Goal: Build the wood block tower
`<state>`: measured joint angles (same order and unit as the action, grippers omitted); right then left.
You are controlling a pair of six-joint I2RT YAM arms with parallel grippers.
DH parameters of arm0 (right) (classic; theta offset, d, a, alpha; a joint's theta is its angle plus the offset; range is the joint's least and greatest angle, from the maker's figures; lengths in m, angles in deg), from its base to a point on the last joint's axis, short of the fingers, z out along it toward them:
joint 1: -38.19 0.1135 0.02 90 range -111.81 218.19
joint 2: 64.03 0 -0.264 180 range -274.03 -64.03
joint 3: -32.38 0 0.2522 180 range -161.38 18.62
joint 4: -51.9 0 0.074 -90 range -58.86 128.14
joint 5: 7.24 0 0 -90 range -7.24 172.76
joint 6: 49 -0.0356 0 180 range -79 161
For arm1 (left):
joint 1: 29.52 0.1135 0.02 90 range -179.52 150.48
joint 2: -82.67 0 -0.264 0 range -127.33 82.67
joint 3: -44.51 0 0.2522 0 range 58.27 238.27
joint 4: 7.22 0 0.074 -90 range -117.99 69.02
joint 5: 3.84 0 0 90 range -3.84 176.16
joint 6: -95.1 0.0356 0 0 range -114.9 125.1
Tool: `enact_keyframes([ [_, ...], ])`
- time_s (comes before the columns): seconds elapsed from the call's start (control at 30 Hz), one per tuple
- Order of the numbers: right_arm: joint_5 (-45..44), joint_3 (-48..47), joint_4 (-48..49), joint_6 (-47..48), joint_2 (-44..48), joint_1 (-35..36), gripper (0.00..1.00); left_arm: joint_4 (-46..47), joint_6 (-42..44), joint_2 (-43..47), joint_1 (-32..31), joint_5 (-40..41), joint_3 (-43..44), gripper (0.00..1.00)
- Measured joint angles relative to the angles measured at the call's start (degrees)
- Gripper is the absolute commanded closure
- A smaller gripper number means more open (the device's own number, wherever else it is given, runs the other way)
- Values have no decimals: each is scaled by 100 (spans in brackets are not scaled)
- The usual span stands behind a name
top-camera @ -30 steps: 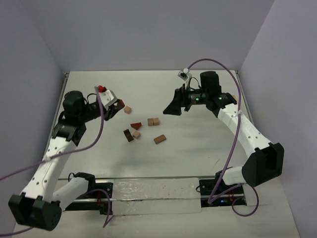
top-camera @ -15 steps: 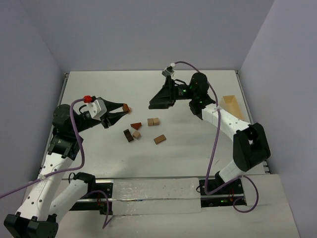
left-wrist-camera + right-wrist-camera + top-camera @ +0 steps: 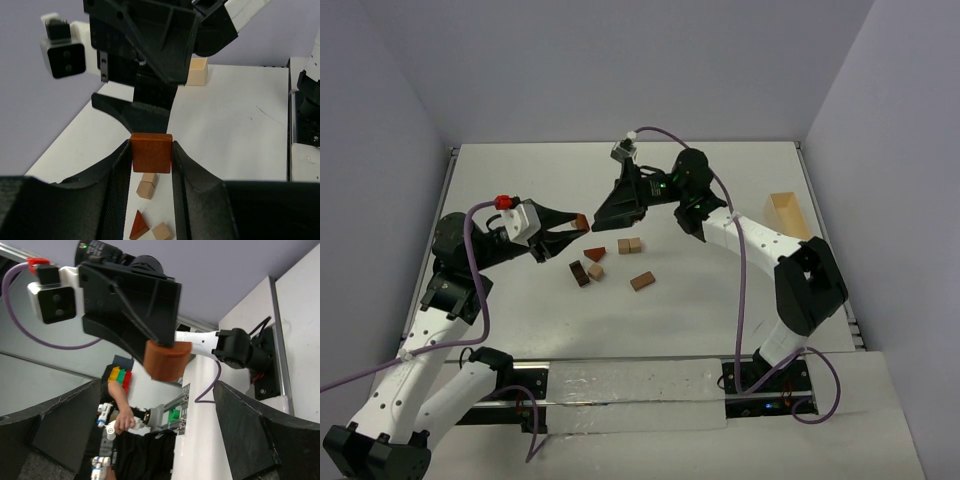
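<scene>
My left gripper [image 3: 576,222] is shut on a reddish-brown block [image 3: 581,218], held in the air above the table. In the left wrist view the block [image 3: 151,152] sits squarely between the two fingers. My right gripper [image 3: 599,217] points at it from the right, jaws wide open, its tips just short of the block [image 3: 167,360]. Loose pieces lie below: a tan pair [image 3: 629,245], a dark triangle [image 3: 594,253], a tan cube [image 3: 596,271], a dark brown block [image 3: 580,273] and a brown bar [image 3: 642,281].
A pale wooden box [image 3: 786,213] lies near the right edge of the white table [image 3: 720,300]. Purple cables loop off both arms. Lilac walls close in the back and both sides.
My left gripper has carried the block to the right, toward the middle. The right arm has swung left, and the two grippers now face each other tip to tip.
</scene>
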<state>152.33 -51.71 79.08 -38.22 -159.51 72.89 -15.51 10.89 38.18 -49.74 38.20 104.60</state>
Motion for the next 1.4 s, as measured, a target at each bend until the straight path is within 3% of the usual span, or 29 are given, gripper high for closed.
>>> enact_keyframes([
  [0.27, -67, -23, 294, -448, -203, 167, 9, 157, -74, -2, -15, 124, -40, 100],
  [0.57, -103, -105, 1016, -1088, -367, 342, 36, 205, -91, -26, -46, 158, -99, 100],
  [0.93, -116, -112, 1337, -1452, -530, 354, 41, 285, -115, -46, -79, 189, -99, 100],
  [1.07, -112, -158, 1350, -1485, -561, 354, 48, 357, -113, -46, -84, 195, -99, 100],
  [1.33, -117, -179, 1359, -1526, -604, 353, 70, 407, -113, -31, -86, 233, -99, 100],
  [1.4, -119, -179, 1359, -1526, -604, 352, 78, 406, -111, -31, -86, 236, -99, 96],
])
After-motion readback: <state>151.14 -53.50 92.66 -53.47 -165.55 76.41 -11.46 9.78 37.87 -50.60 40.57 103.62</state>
